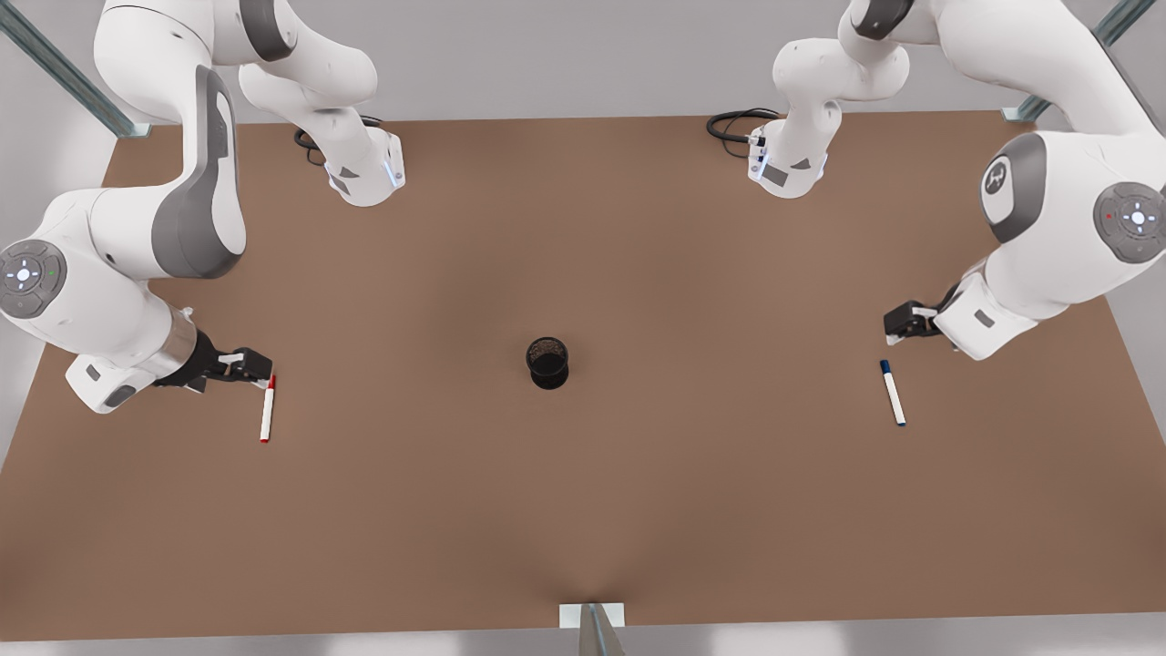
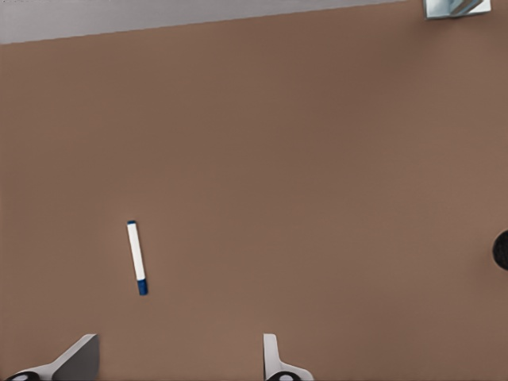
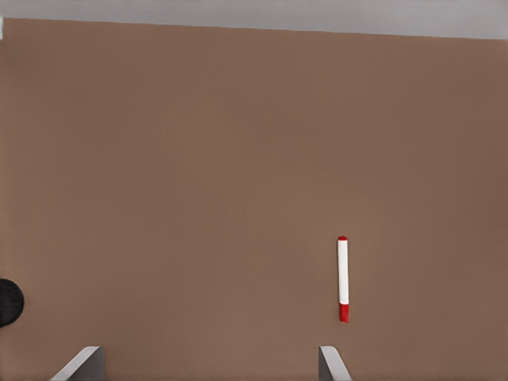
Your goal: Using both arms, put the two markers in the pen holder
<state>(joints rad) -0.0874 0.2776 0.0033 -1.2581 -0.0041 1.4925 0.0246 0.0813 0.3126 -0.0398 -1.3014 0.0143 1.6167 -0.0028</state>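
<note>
Both grippers hang over the table with fingers spread wide and nothing held. Left gripper [image 1: 897, 321] is at the front view's right, near the blue marker [image 1: 893, 393], a slim white barrel with dark blue cap and end, lying flat on the table [image 1: 583, 510]; its pale fingertips [image 2: 79, 357] are apart from the pen. Right gripper [image 1: 250, 366] is at the front view's left, close above the cap end of the red marker [image 1: 267, 409], though touch is hard to judge. Midway between them, well apart from both pens, the holder [image 1: 547, 362] stands upright: a small black mesh cylinder. Matte brown covers the tabletop.
</note>
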